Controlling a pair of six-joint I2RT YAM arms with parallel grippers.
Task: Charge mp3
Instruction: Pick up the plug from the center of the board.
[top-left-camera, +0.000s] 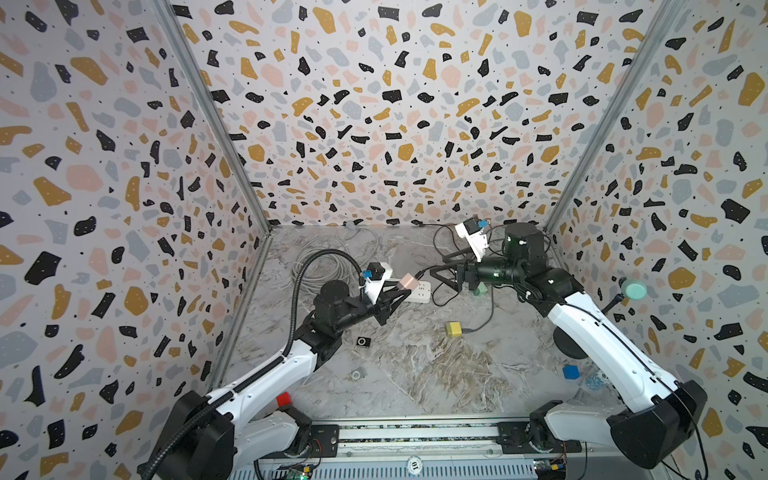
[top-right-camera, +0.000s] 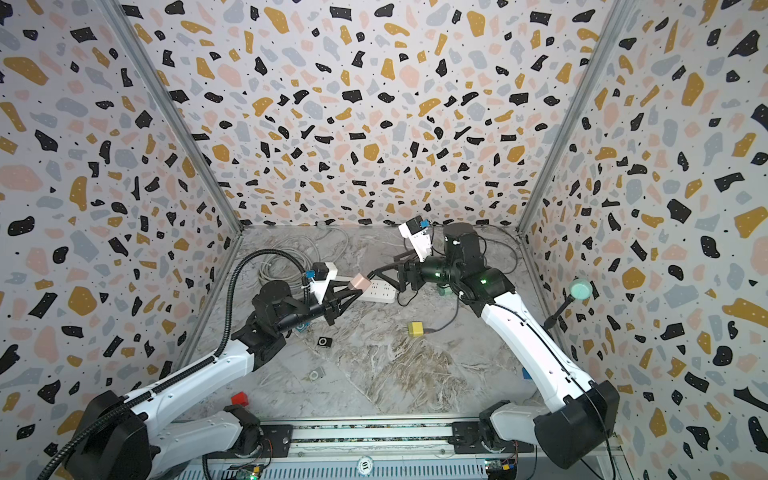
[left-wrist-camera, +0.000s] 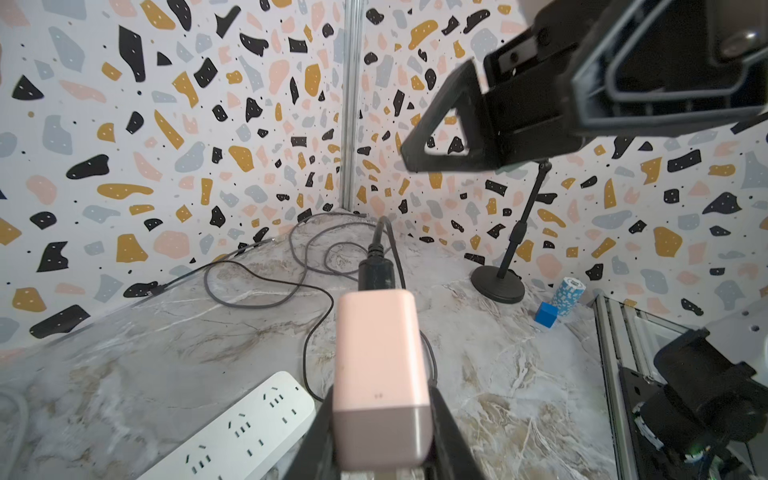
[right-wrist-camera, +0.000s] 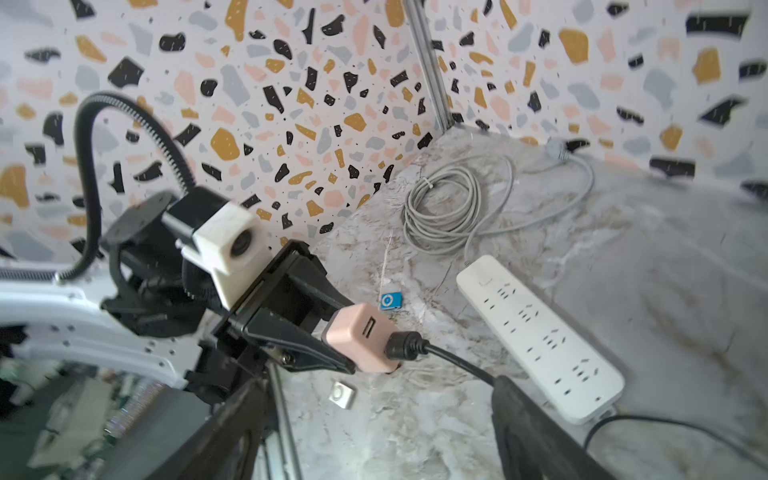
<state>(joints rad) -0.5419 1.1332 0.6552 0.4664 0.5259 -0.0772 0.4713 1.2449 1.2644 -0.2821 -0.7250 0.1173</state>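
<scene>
Three patterned walls (top-left-camera: 374, 124) shut in the marble table (top-left-camera: 415, 374), and a metal rail (top-left-camera: 415, 432) runs along its front edge. The widest bare stretch is the middle and front of the table; both arms crowd the back half.

The left gripper (top-left-camera: 398, 291) is clamped on a pink charger (left-wrist-camera: 378, 353), lifted off the table just beside the white strip (right-wrist-camera: 540, 336) and not plugged into it. A black cable (right-wrist-camera: 457, 361) is plugged into the charger's face. The right gripper (top-left-camera: 440, 279) faces it with its jaws spread wide and nothing between them; one finger's tip is right at the cable.

Three small players lie loose on the table, none joined to a cable: a black mp3 (top-left-camera: 363, 341) and a silver mp3 (top-left-camera: 357, 374) left of centre, and a blue mp3 (right-wrist-camera: 391, 300) under the left wrist.

A round tag (top-left-camera: 414, 464) on the front frame shows two digits, 01 or 10 depending on which way up. The print on the chips (left-wrist-camera: 567, 291) is too small to read.

Slack black cable loops over the back right of the table. A grey coil (top-left-camera: 322, 266) lies left of the strip. A yellow plug (top-left-camera: 453, 329) with its own lead sits mid-table. A stand (left-wrist-camera: 521, 224), a blue cube (left-wrist-camera: 545, 314) and the chips fill the right edge, and a red cube (top-left-camera: 284, 399) sits front left
</scene>
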